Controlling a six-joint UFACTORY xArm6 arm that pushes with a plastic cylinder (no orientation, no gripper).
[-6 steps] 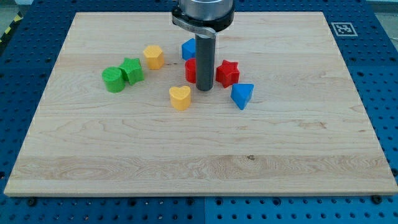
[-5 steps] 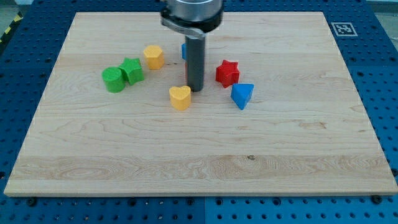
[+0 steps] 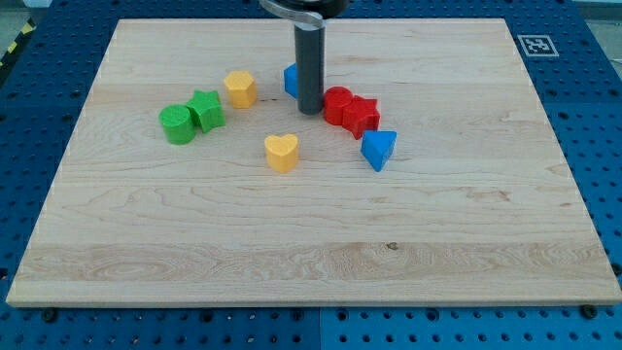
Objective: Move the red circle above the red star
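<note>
red circle (image 3: 336, 103) touches red star (image 3: 362, 115), my tip (image 3: 309, 110) just left; no claw shows.

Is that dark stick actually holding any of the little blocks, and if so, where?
Nothing is held. My tip only pushes: it stands just to the view's left of the red circle, which touches the red star.

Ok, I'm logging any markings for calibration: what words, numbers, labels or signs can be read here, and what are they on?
No readable words, numbers or brand names anywhere.
Only sign: a black-and-white square fiducial marker, a pattern rather than text, on the blue surface just beyond the wooden board's edge at the view's top right.
The blocks, including the red circle and red star, are unmarked.
My tip carries no label.
</note>
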